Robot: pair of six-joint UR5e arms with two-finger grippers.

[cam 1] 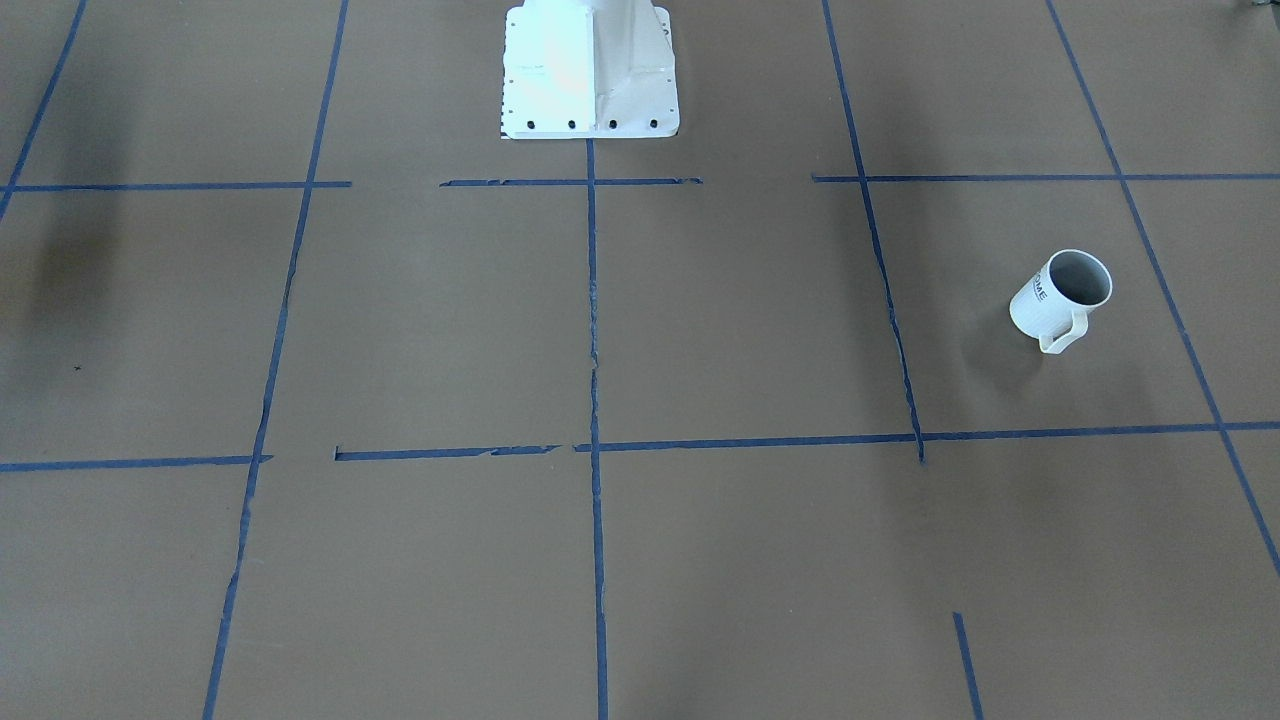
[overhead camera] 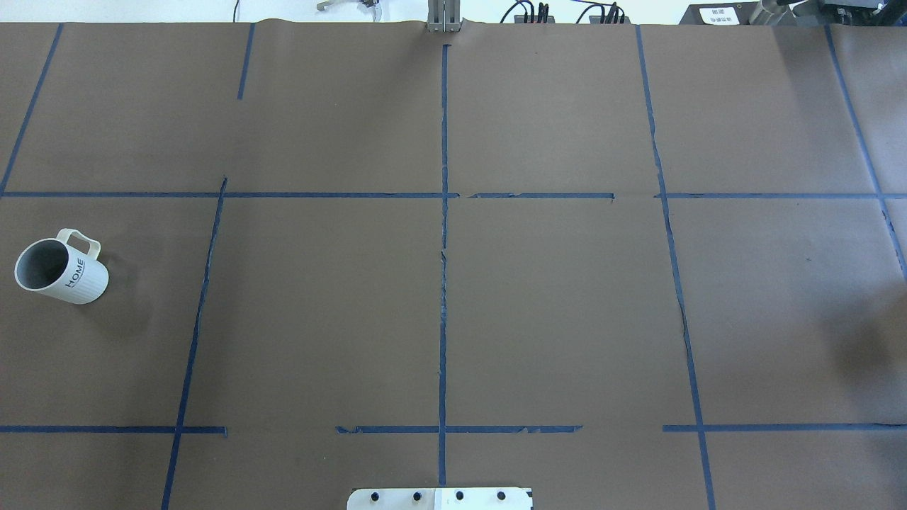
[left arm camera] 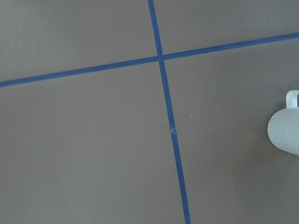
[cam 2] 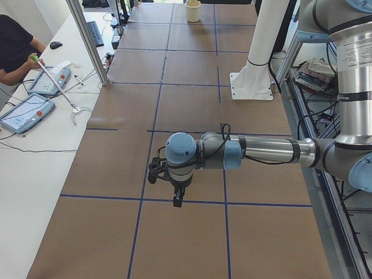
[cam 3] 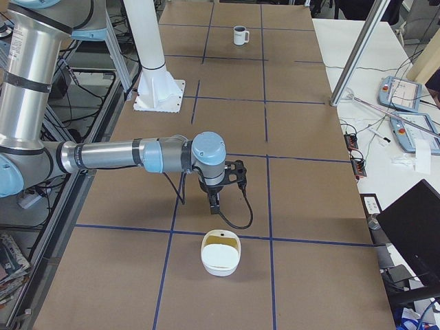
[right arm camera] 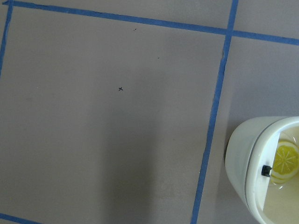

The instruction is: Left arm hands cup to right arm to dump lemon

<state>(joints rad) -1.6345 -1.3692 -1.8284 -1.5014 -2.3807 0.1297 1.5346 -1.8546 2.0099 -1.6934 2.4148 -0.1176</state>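
The cup (overhead camera: 62, 270) is a white ribbed mug with "HOME" lettering and stands upright on the brown table at the robot's far left. It also shows in the front view (cam 1: 1062, 298), far off in the right-side view (cam 3: 240, 34), and at the right edge of the left wrist view (left arm camera: 286, 130). Its grey inside shows no lemon. My left gripper (cam 2: 176, 197) hangs over the table, points down, and holds nothing I can see. My right gripper (cam 3: 214, 205) hangs well above the table toward the opposite end. I cannot tell whether either is open or shut.
A white lidded container (cam 3: 221, 254) sits just in front of the right gripper, with a yellow citrus-slice shape inside (right arm camera: 285, 161). The white robot pedestal (cam 1: 590, 70) stands at the table's middle edge. Blue tape lines grid the table. An operator sits beside tablets (cam 2: 26, 110).
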